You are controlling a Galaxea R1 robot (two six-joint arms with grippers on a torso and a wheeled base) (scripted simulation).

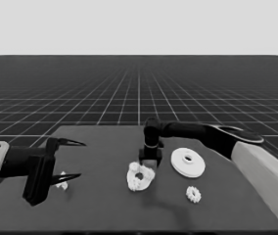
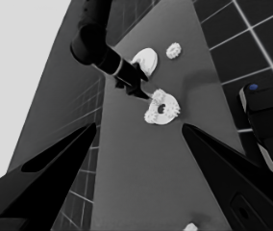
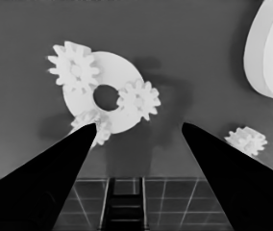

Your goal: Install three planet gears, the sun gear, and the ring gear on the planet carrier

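Dark table [image 1: 104, 205], unlabelled: smaller round part [image 1: 140, 176] mid-table bearing three gears; right gripper [image 1: 150, 157] above, fingers spread, empty. Larger round part [image 1: 188, 162], fourth gear [image 1: 193, 194] alongside. Left gripper [image 1: 70, 159] parked, spread.

The smaller round part [image 1: 140, 176] lies flat mid-table, three toothed gears [image 3: 138, 99] on its face. The larger round part [image 1: 188, 162] lies nearer the right edge, a fourth gear [image 1: 193, 194] toward the front edge.
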